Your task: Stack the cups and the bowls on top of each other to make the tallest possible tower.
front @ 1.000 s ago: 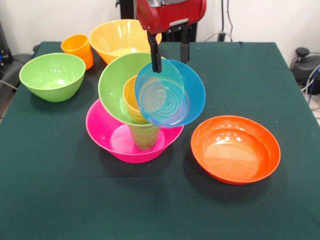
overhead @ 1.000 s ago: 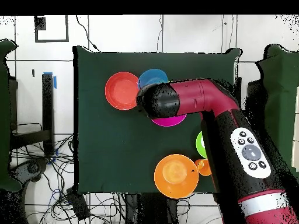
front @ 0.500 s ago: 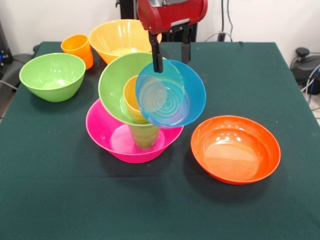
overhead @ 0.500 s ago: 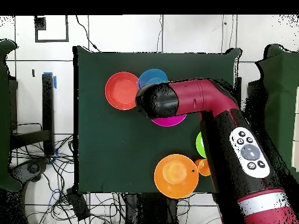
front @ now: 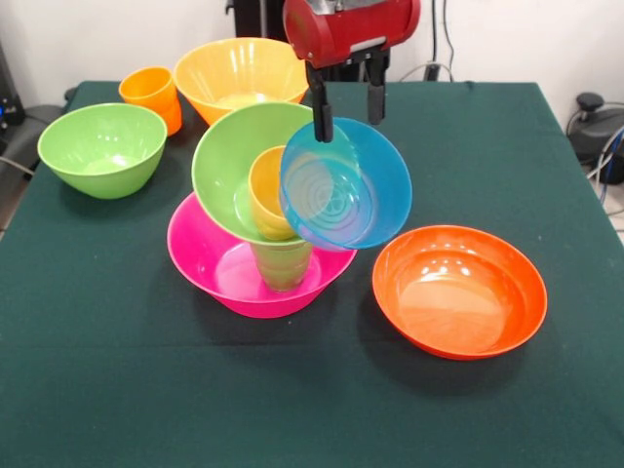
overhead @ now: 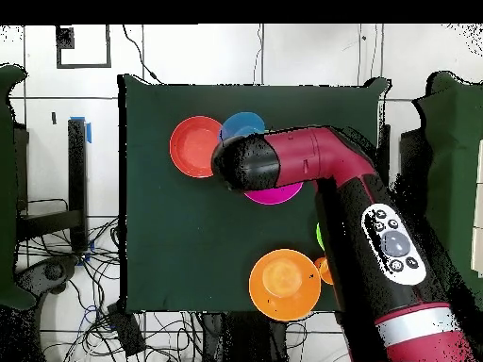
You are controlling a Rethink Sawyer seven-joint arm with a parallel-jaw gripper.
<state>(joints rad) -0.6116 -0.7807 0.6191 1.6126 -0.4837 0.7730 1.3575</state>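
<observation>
Sliding a bit sideways, away from the tower [front: 255, 210], the hand [front: 345, 109] is open at the blue bowl's rim. The bowl rests tilted on the yellow cup [front: 268, 192], on top of the tower.

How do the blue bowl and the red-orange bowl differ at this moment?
The blue bowl rests tilted on top of the tower, off the table; the red-orange bowl sits upright on the cloth. The blue one is translucent and smaller; the red-orange one is opaque and wider. Both are round, glossy and empty.
</observation>
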